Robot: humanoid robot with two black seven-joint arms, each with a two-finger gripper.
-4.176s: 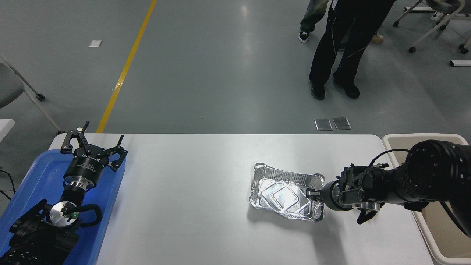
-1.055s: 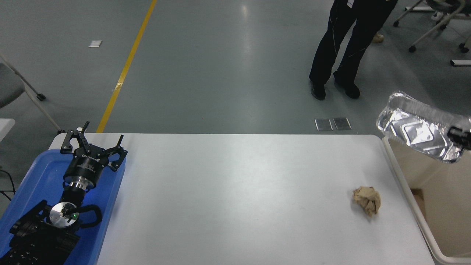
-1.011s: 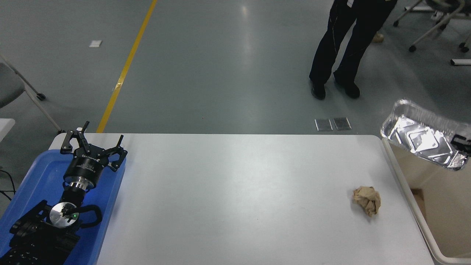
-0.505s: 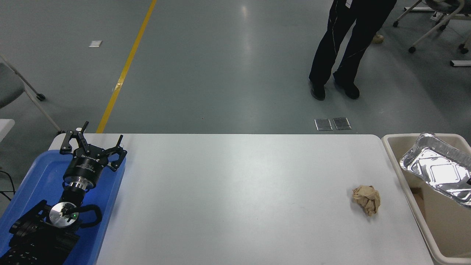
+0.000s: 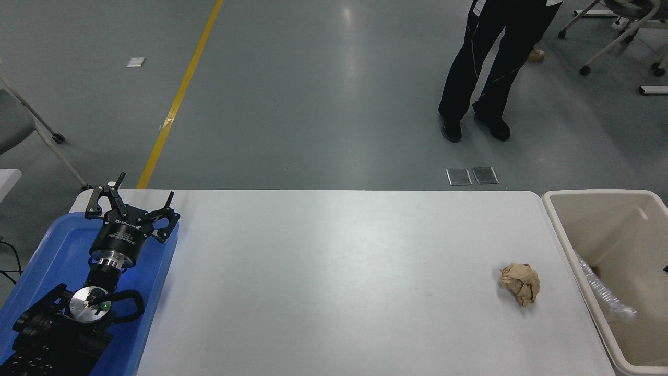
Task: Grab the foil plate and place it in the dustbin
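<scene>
The foil plate (image 5: pixel 605 295) lies inside the beige dustbin (image 5: pixel 595 194) at the table's right end. It leans edge-on against the bin's left inner wall, so only a thin shiny strip shows. My right gripper is out of view; only a tiny dark speck shows at the picture's right edge. My left gripper (image 5: pixel 130 201) is open and parked over the blue tray (image 5: pixel 57 240) at the lower left.
A crumpled brown paper ball (image 5: pixel 521 283) lies on the white table (image 5: pixel 334 271) near the bin. A person's legs (image 5: pixel 490 68) stand on the floor beyond the table's far right. Chairs stand at the far right and left edges.
The foil plate was lifted off the table, carried right over the bin, then dropped down into it. My right arm has left the picture. The paper ball was uncovered.
</scene>
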